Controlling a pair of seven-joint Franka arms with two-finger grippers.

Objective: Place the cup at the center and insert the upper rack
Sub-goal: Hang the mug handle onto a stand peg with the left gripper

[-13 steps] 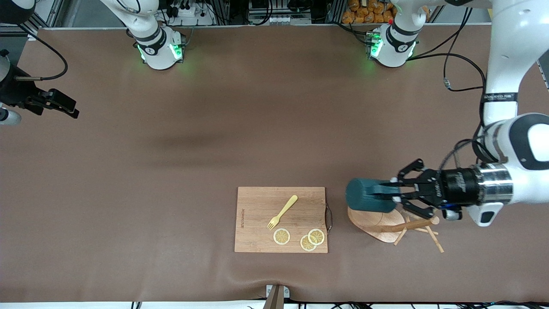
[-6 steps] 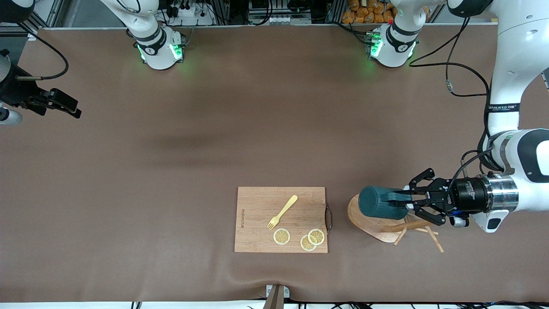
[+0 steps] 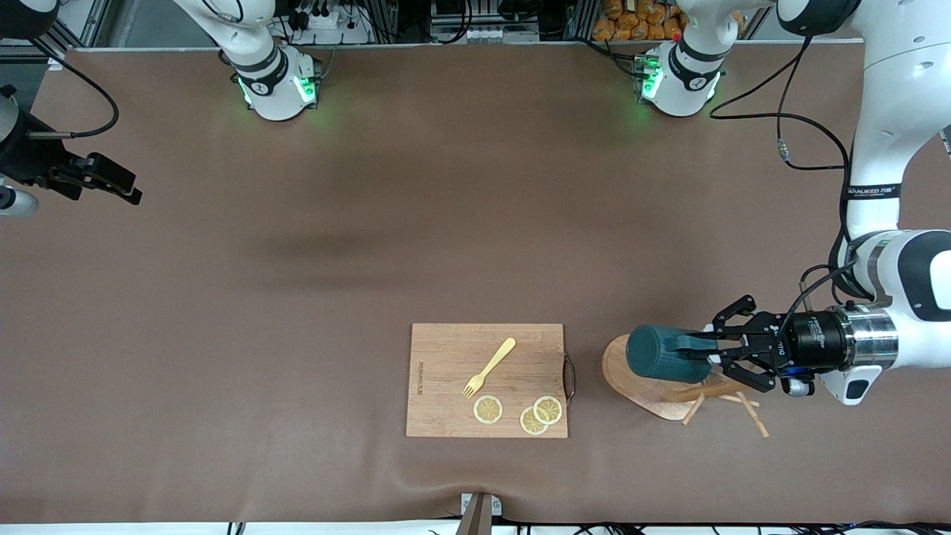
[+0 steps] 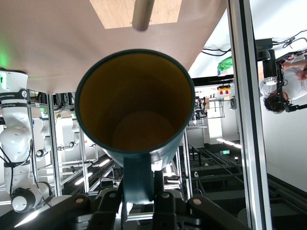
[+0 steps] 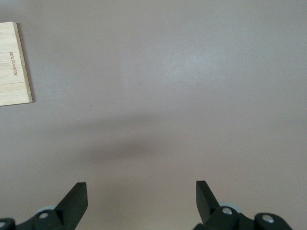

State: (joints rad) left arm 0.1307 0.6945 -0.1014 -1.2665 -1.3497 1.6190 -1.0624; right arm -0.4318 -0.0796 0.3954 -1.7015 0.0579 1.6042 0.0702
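Observation:
The dark teal cup (image 3: 657, 355) hangs on its side, its yellowish-tan inside (image 4: 136, 108) facing the left wrist camera. My left gripper (image 3: 687, 344) is shut on the cup's handle (image 4: 139, 175). Below the cup the upper rack (image 3: 631, 380), a light wooden mug tree, lies tipped over on the table, its oval base toward the cutting board and its pegs (image 3: 732, 400) toward the left arm's end. My right gripper (image 3: 111, 182) waits open above the table at the right arm's end; in the right wrist view, the right gripper (image 5: 141, 191) has only bare table between its fingers.
A wooden cutting board (image 3: 487, 380) lies beside the rack, toward the right arm's end. It carries a yellow fork (image 3: 490, 365) and three lemon slices (image 3: 488, 409). A corner of the cutting board (image 5: 14, 67) shows in the right wrist view.
My left gripper has carried the cup a little toward the left arm's end of the table and lower, closer over the rack's base. The right arm has stayed put.

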